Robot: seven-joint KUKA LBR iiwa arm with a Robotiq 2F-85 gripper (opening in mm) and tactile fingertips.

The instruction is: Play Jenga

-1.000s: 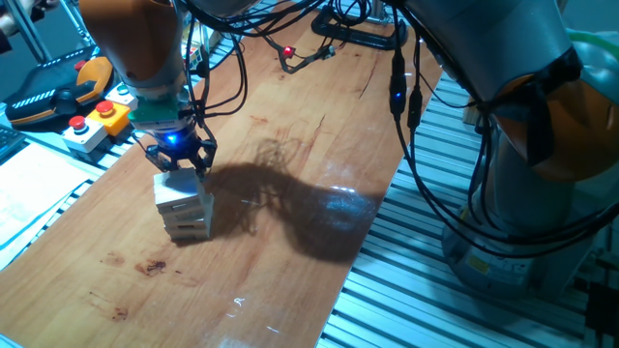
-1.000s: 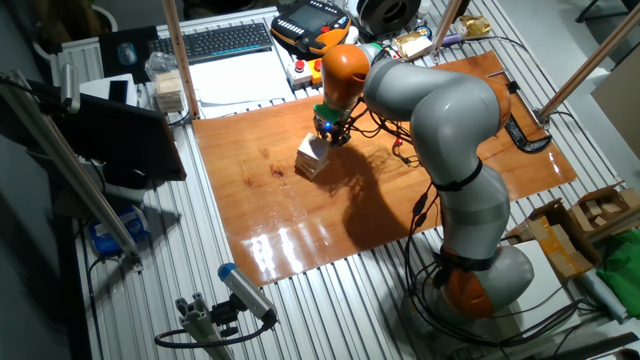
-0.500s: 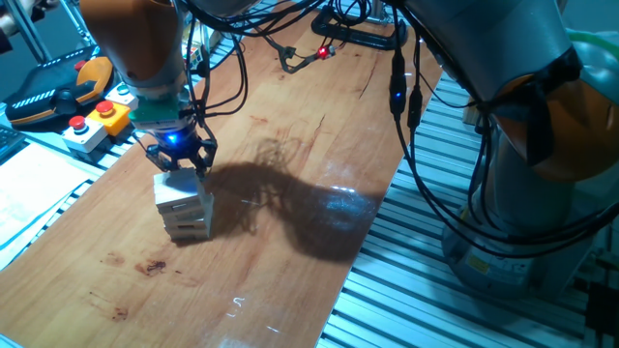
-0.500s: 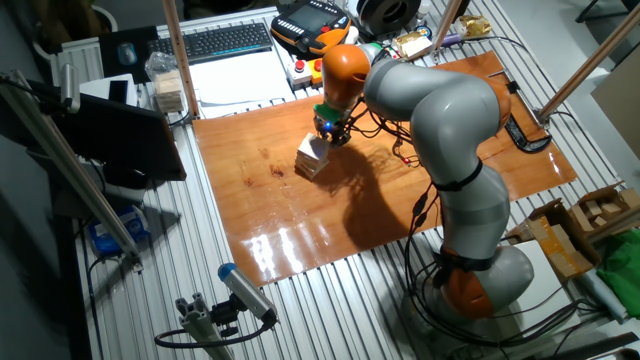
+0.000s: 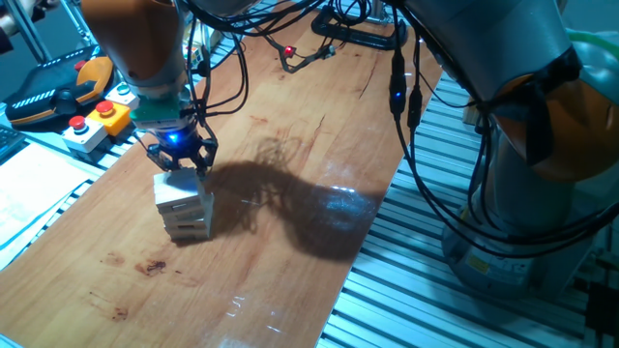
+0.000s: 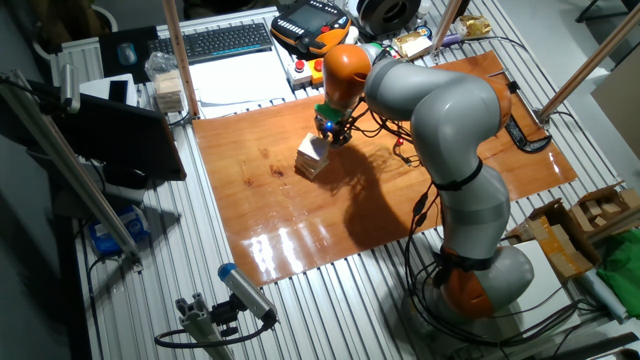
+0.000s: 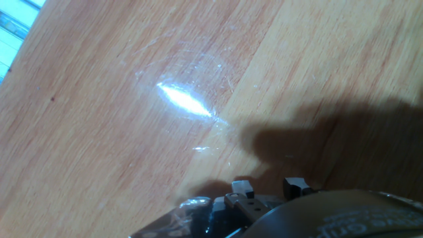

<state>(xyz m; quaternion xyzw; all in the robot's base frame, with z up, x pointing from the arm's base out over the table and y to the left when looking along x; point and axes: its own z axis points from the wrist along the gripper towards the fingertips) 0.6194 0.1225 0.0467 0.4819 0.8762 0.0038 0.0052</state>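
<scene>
Jenga (image 5: 184,210) stands mid-table (image 5: 290,242), bare wood all round; pincer (image 5: 179,162) beside it, grip unclear.

Jenga tower (image 5: 184,210): pale bare wood, matt, unpainted. Table top (image 5: 290,261): reddish-brown wood with visible grain, glossy varnish throwing bright glare spots, a few dark marks and fine scratches in the hand view. Around it, ribbed aluminium profile bed (image 6: 330,300), dull metallic sheen. Arm (image 6: 440,110): smooth grey shell with satin gloss, orange joint covers. Gripper (image 5: 180,159): dark, matt-looking plastic or metal, cannot tell which. Cables (image 5: 406,145): black rubbery jacket. Button boxes (image 5: 92,126): one grey, one yellow plastic, both with red caps.
</scene>
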